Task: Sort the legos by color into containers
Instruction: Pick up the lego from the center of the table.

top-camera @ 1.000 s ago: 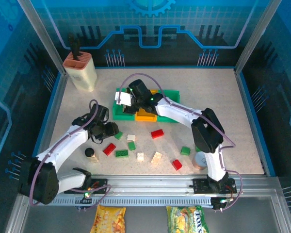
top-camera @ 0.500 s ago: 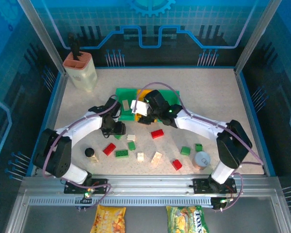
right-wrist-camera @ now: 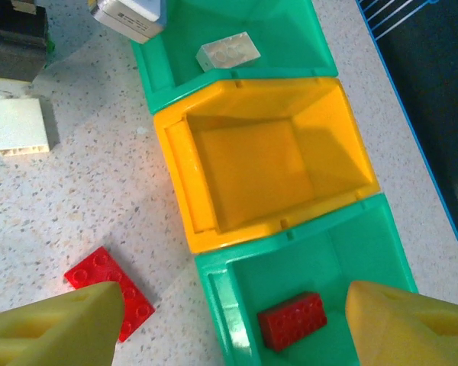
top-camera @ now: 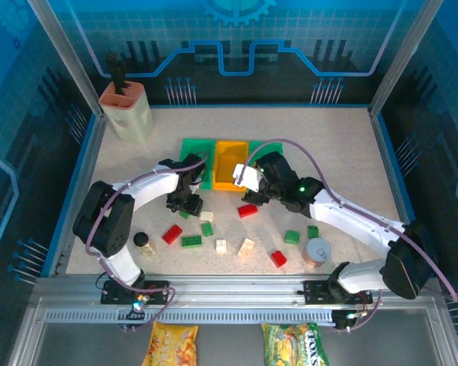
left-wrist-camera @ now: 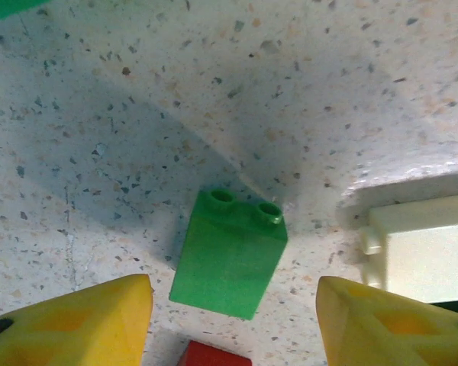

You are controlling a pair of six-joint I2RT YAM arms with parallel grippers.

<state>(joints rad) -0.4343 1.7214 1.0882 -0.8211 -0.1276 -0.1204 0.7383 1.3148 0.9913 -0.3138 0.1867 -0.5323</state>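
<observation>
The containers are three joined bins: a green one (right-wrist-camera: pixel 290 30) holding a cream lego (right-wrist-camera: pixel 227 52), an empty yellow one (right-wrist-camera: pixel 267 164), and a green one (right-wrist-camera: pixel 351 259) holding a red lego (right-wrist-camera: pixel 292 320). My right gripper (right-wrist-camera: pixel 233 335) hangs open above the front rim of that last bin, nothing in it; a flat red lego (right-wrist-camera: pixel 111 293) lies beside it. My left gripper (left-wrist-camera: pixel 233 320) is open low over the table, straddling a small green lego (left-wrist-camera: pixel 229 263) without touching it. A cream lego (left-wrist-camera: pixel 424 248) lies to its right. In the top view, the left gripper (top-camera: pixel 185 206) sits just before the bins (top-camera: pixel 230 164).
Loose red, green and cream legos are scattered across the table's middle (top-camera: pixel 221 245). A grey can (top-camera: pixel 317 252) stands front right, a small dark bottle (top-camera: pixel 142 242) front left, and a beige knife block (top-camera: pixel 126 110) at the back left. Blue walls ring the table.
My right gripper has drawn back to the right from over the left bin, uncovering the yellow bin. The left gripper has shifted a little and now hovers low over the green lego.
</observation>
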